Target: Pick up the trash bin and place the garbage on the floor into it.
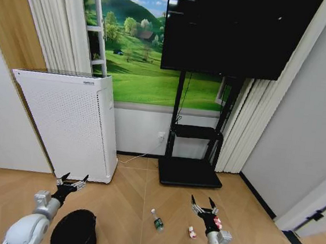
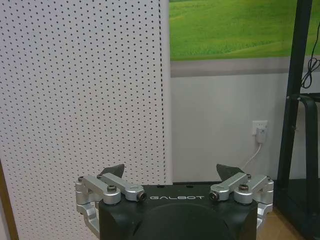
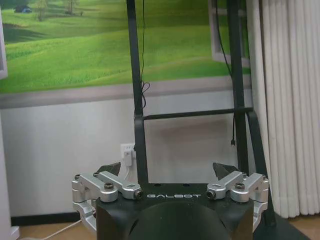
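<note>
The black round trash bin (image 1: 74, 231) stands on the parquet floor (image 1: 136, 212) at the lower left of the head view. My left gripper (image 1: 73, 179) hangs open above and just behind it, empty. A green bottle with a white cap (image 1: 157, 220) lies on the floor in the middle. To its right lie two small red-and-white pieces of garbage (image 1: 191, 232) (image 1: 218, 222). My right gripper (image 1: 203, 203) is open and empty, above the farther red piece. In the left wrist view the open gripper (image 2: 172, 171) faces the white appliance; in the right wrist view the open gripper (image 3: 167, 168) faces the stand.
A tall white perforated appliance (image 1: 69, 124) stands against the wall behind the bin. A black TV stand (image 1: 188, 171) with a large screen (image 1: 237, 30) sits behind the garbage, a cable (image 1: 136, 159) running along the floor. Curtains (image 1: 250, 125) and a grey wall close the right side.
</note>
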Controlling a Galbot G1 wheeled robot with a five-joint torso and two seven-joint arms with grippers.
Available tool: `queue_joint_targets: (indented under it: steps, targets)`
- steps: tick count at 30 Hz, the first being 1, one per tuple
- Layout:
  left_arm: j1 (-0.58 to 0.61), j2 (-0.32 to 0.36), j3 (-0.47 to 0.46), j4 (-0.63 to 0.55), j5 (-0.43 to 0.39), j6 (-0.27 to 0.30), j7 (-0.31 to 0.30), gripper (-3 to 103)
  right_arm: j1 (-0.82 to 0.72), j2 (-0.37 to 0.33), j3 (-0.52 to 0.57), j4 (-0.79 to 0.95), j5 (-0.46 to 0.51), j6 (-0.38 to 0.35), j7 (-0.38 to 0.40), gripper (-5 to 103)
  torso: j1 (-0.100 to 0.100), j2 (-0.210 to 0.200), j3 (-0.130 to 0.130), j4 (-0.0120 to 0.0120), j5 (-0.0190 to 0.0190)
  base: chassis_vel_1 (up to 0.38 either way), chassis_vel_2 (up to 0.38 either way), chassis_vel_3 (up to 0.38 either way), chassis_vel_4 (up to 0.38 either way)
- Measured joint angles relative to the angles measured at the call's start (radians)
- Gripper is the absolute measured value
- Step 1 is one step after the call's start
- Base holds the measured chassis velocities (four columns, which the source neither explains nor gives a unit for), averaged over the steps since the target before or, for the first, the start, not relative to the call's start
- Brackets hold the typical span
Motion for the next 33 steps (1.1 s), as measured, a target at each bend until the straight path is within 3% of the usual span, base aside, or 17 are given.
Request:
queue_joint_targets:
  steps: [3,9,12,13,15,23,33]
  targets:
    - [0.0,-0.022,-0.002,0.001,0.015,-0.026,-0.013,100,-0.004,0.009,0.004,0.003,-0.009,0.037,0.013,100,-0.006,-0.014,-0.009,0.0002,0.0001,0.0,0.0,0.0,0.0]
    - [-0.005,-0.037,-0.003,-0.037,0.003,-0.018,-0.024,100,-0.041,0.006,0.019,0.095,0.007,-0.016,0.005,100,-0.012,-0.03,-0.018,0.0,-0.0003,0.0,0.0,0.0,0.0]
    - [-0.003,-0.001,0.003,-0.139,-0.046,0.05,-0.037,100,-0.091,-0.022,0.046,0.235,0.053,-0.145,-0.034,100,-0.021,-0.051,-0.03,-0.0003,0.0001,0.0,0.0,0.0,0.0]
    - [-0.003,-0.001,0.003,-0.139,-0.046,0.05,-0.037,100,-0.091,-0.022,0.046,0.235,0.053,-0.145,-0.034,100,-0.021,-0.051,-0.03,-0.0003,0.0001,0.0,0.0,0.0,0.0]
    - [0.017,0.031,0.004,-0.198,-0.091,0.087,-0.041,100,-0.113,-0.044,0.048,0.299,0.104,-0.213,-0.047,100,-0.026,-0.064,-0.038,-0.0004,0.0,0.0,0.0,0.0,0.0]
    - [0.039,0.086,0.012,-0.264,-0.152,0.115,-0.055,100,-0.099,-0.058,0.034,0.37,0.121,-0.283,-0.048,100,-0.038,-0.097,-0.06,0.0,0.0001,0.0,0.0,0.0,0.0]
    - [0.054,0.082,0.017,-0.273,-0.153,0.124,-0.05,100,-0.089,-0.078,0.015,0.407,0.146,-0.364,-0.069,100,-0.052,-0.135,-0.083,0.0,0.0,0.0,0.0,0.0,0.0]
